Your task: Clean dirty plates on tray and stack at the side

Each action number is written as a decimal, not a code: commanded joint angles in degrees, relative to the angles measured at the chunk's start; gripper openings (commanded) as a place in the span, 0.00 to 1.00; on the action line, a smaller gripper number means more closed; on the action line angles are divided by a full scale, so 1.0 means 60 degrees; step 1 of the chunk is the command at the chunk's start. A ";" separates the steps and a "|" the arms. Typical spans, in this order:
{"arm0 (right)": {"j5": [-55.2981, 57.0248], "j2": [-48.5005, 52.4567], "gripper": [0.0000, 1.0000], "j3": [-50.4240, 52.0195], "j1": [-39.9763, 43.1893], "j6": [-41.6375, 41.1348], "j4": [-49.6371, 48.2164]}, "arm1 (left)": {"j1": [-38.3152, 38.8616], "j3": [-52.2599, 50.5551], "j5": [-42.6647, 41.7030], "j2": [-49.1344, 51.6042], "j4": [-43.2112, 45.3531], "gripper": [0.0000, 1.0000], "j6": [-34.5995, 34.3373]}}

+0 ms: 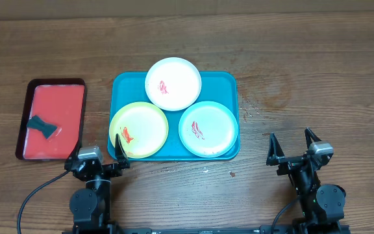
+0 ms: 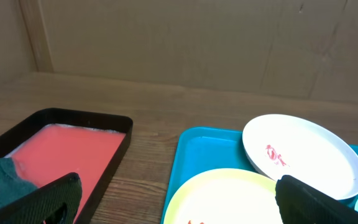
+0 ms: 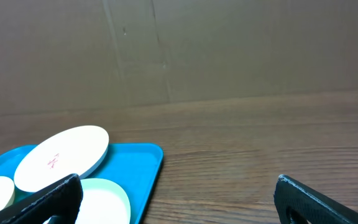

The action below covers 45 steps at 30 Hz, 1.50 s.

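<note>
The teal-blue tray (image 1: 224, 83) lies mid-table and holds three plates, each with a red smear: white (image 1: 173, 83) at the back, yellow-green (image 1: 139, 130) front left, light blue-green (image 1: 208, 129) front right. The white plate rests tilted on the other two. My left gripper (image 1: 100, 159) is open and empty at the table's front, just short of the yellow-green plate (image 2: 229, 199). My right gripper (image 1: 294, 148) is open and empty to the right of the tray (image 3: 138, 162). The white plate also shows in the left wrist view (image 2: 303, 155) and the right wrist view (image 3: 61, 155).
A smaller red tray with a dark rim (image 1: 26, 117) lies left of the teal tray and holds a dark green sponge (image 1: 42, 125). It also shows in the left wrist view (image 2: 114, 134). Bare wooden table (image 1: 304, 71) lies to the right.
</note>
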State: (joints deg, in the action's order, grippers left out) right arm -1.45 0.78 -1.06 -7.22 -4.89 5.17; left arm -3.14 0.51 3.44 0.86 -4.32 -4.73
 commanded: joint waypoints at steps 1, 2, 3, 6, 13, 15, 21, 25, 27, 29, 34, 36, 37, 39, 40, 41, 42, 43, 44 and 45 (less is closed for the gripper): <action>0.0058 -0.0102 1.00 0.0098 -0.0007 0.0000 -0.0058 | -0.0036 -0.0040 -0.0080 -0.0091 0.0011 1.00 0.0004; 0.0058 -0.0102 1.00 0.0098 -0.0007 0.0000 -0.0058 | -0.0036 -0.0040 -0.0076 -0.0091 0.0011 1.00 0.0004; 0.0058 -0.0102 1.00 0.0098 -0.0007 0.0000 -0.0058 | -0.0036 -0.0040 -0.0080 -0.0091 0.0011 1.00 0.0004; 0.0058 -0.0102 1.00 0.0098 -0.0007 0.0000 -0.0058 | -0.0036 -0.0040 -0.0080 -0.0091 0.0015 1.00 0.0004; 0.0058 -0.0102 1.00 0.0098 -0.0007 0.0000 -0.0058 | -0.0036 -0.0040 -0.0080 -0.0091 0.0011 1.00 0.0004; 0.0058 -0.0102 1.00 0.0098 -0.0007 0.0000 -0.0058 | -0.0036 -0.0040 -0.0080 -0.0091 0.0015 1.00 0.0004; 0.0058 -0.0102 1.00 0.0098 -0.0007 0.0000 -0.0058 | -0.0036 -0.0040 0.0022 -0.0091 0.0044 1.00 0.0007; 0.0058 -0.0102 1.00 0.0098 -0.0007 0.0000 -0.0058 | -0.0036 -0.0040 -0.0084 -0.0091 0.0040 1.00 0.0000; 0.0058 -0.0102 1.00 0.0098 -0.0007 0.0000 -0.0058 | -0.0036 -0.0040 -0.0262 -0.0091 0.0036 1.00 -0.0211; 0.0058 -0.0102 1.00 0.0098 -0.0007 0.0000 -0.0058 | -0.0036 -0.0040 -0.0783 -0.0091 0.0393 1.00 -0.0823; 0.0058 -0.0102 1.00 0.0098 -0.0007 0.0000 -0.0058 | -0.0036 -0.0040 -0.2153 -0.0091 0.1960 1.00 -0.2171; 0.0058 -0.0102 1.00 0.0098 -0.0007 0.0000 -0.0058 | -0.0036 -0.0040 -0.2667 -0.0091 0.3009 1.00 -0.2320; 0.0058 -0.0102 1.00 0.0098 -0.0007 0.0004 -0.0058 | -0.0036 -0.0040 -0.3009 -0.0091 0.3636 1.00 -0.2324; 0.0058 -0.0102 1.00 0.0098 -0.0007 0.0000 -0.0058 | -0.0036 -0.0040 -0.3479 -0.0091 0.4754 1.00 -0.2324; 0.0058 -0.0102 1.00 0.0098 -0.0007 0.0000 -0.0058 | -0.0036 -0.0036 -0.3595 -0.0091 0.5231 1.00 -0.2324; 0.0058 -0.0102 1.00 0.0098 -0.0007 0.0000 -0.0058 | -0.0036 -0.0004 -0.3588 -0.0091 0.5563 1.00 -0.2324; 0.0058 -0.0102 1.00 0.0098 -0.0007 0.0000 -0.0058 | -0.0036 0.0055 -0.3577 -0.0091 0.5741 1.00 -0.2320; 0.0058 -0.0102 1.00 0.0098 -0.0007 0.0000 -0.0058 | -0.0040 0.0153 -0.3493 -0.0091 0.5781 1.00 -0.2273; 0.0058 -0.0102 1.00 0.0098 -0.0007 0.0000 -0.0058 | -0.0040 0.0270 -0.3326 -0.0091 0.5734 1.00 -0.2164; 0.0058 -0.0102 1.00 0.0098 -0.0007 0.0000 -0.0058 | -0.0040 0.0397 -0.3038 -0.0091 0.5654 1.00 -0.2029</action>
State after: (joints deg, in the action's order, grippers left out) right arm -1.48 0.73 -1.06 -7.22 -4.89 5.15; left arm -3.14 0.62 -14.98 0.82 29.87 -17.15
